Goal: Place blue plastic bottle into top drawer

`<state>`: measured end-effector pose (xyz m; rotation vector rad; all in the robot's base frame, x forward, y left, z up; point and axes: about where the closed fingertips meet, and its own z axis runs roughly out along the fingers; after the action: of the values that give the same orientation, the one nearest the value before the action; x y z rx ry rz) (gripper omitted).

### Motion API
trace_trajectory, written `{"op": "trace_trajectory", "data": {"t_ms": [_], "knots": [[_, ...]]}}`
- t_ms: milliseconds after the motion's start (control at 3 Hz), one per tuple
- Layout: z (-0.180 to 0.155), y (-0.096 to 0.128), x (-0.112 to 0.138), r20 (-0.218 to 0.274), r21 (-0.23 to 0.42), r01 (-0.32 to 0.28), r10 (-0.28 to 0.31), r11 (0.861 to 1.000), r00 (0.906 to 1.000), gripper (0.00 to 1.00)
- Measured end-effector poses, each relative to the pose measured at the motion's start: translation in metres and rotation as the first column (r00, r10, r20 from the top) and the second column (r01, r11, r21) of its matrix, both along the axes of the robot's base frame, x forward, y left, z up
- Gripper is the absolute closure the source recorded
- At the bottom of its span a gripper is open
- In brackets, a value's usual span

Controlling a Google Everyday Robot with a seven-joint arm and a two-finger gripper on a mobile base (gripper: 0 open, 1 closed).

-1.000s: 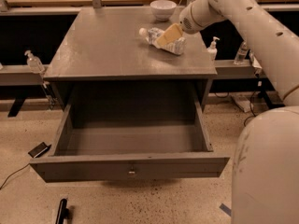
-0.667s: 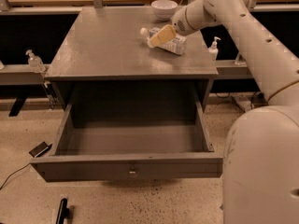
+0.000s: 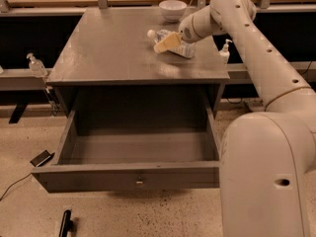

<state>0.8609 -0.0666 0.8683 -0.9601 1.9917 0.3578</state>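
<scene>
The blue plastic bottle [image 3: 186, 49] lies on its side at the back right of the grey cabinet top [image 3: 113, 48], white cap pointing left. My gripper [image 3: 168, 41] reaches in from the right and sits over the bottle's middle, jaws open, with one tan finger [image 3: 166, 43] on the bottle's near side. The other finger is hidden behind the bottle. The top drawer [image 3: 98, 177] is pulled fully out below the cabinet top. It is empty, with its small metal knob [image 3: 139, 182] at the centre of the front panel.
A white bowl [image 3: 173, 9] stands just behind the bottle. Small pump-top bottles stand on side ledges at the left [image 3: 36, 65] and right [image 3: 225, 51]. My arm and base [image 3: 269, 172] fill the right side. A phone [image 3: 42, 158] and a black object [image 3: 65, 223] lie on the floor.
My gripper has slid a little to the left along the bottle toward its cap. The bottle and the drawer have not moved.
</scene>
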Motion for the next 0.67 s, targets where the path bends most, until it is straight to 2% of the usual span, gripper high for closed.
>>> {"op": "trace_trajectory", "data": {"t_ms": [333, 667], "knots": [[-0.01, 0.0019, 0.0042, -0.014, -0.03, -0.001, 0.001, 1.0, 0.9999, 0.41], [-0.0129, 0.0079, 0.0022, -0.005, -0.095, -0.021, 0.021, 0.995, 0.9998, 0.64]]}}
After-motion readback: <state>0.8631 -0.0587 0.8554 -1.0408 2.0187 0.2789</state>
